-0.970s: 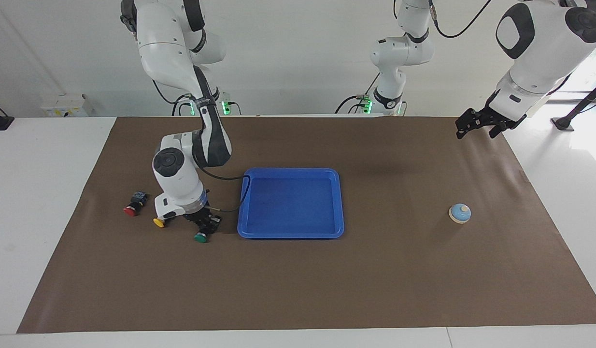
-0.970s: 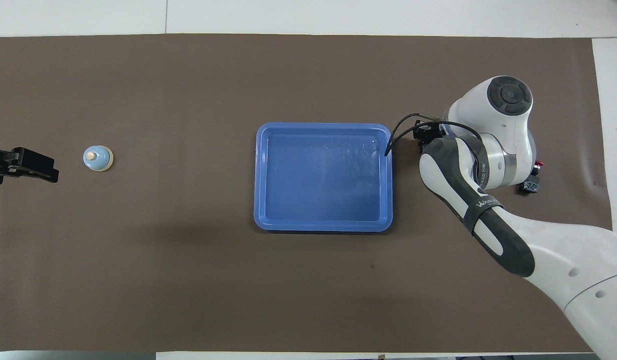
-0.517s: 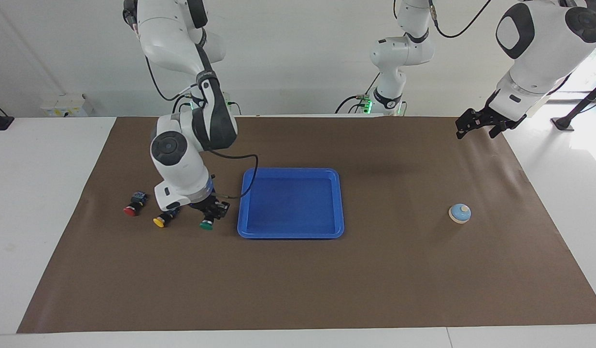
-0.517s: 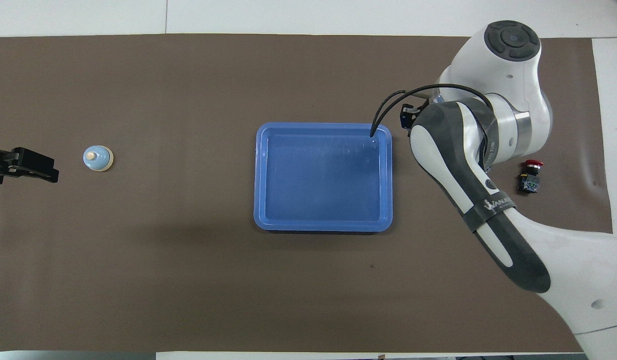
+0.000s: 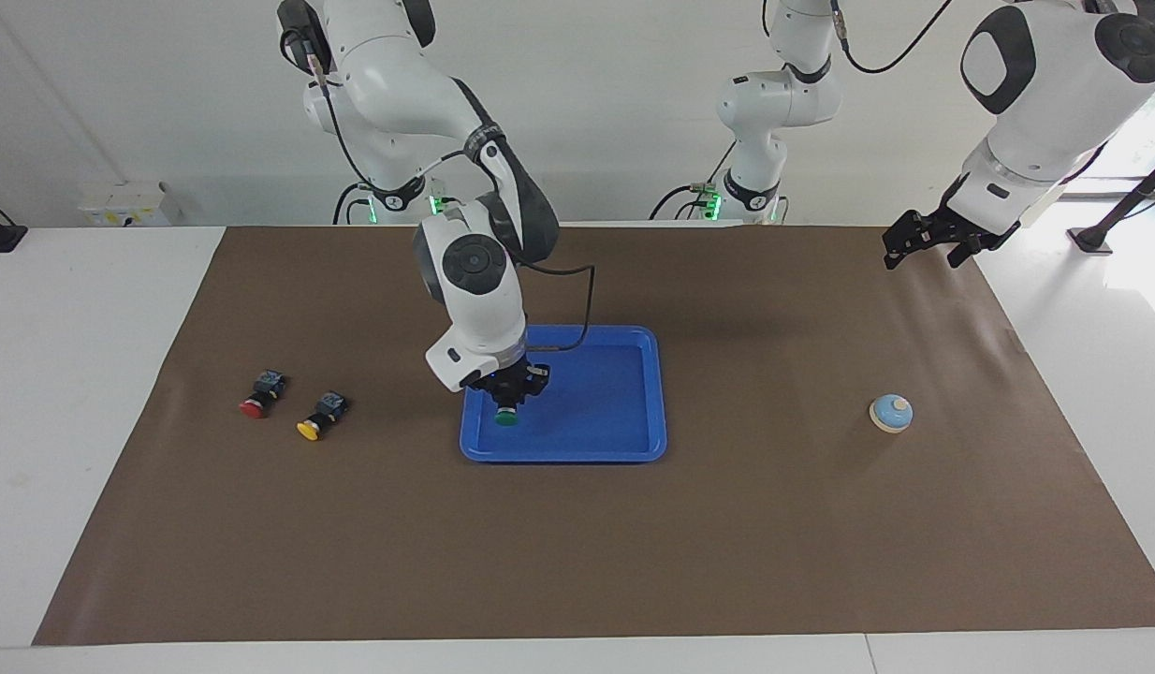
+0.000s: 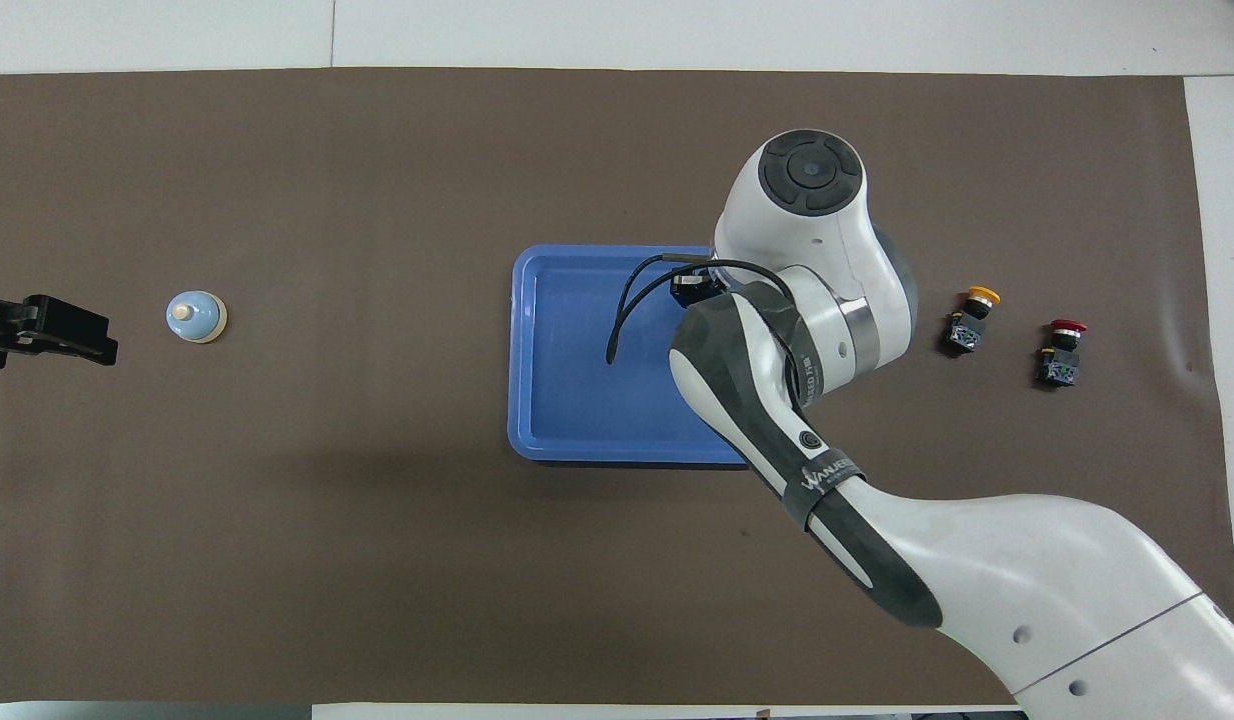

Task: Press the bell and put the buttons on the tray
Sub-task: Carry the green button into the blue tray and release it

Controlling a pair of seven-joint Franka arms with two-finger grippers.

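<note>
Facing view: right gripper (image 5: 510, 398) over the blue tray (image 5: 634, 393), fingers closed on the green button (image 5: 506, 417), cap down. Left gripper (image 5: 924, 239) waits with fingers spread.

Overhead view: yellow button (image 6: 967, 318) and red button (image 6: 1059, 350) lie cap-end away from the robots; the bell (image 6: 195, 316) sits toward the left arm's end of the desk (image 6: 377, 550).

R pincer (image 5: 508, 401) clamped, L pincer (image 5: 924, 243) raised

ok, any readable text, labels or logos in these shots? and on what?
"WANJES...": partial white lettering on the dark band of the right arm's forearm in the overhead view; the end of the word is not legible.
Small coloured labels on the bodies of the yellow button and red button: too small to read.
Nothing readable on the tray, bell or green button.
</note>
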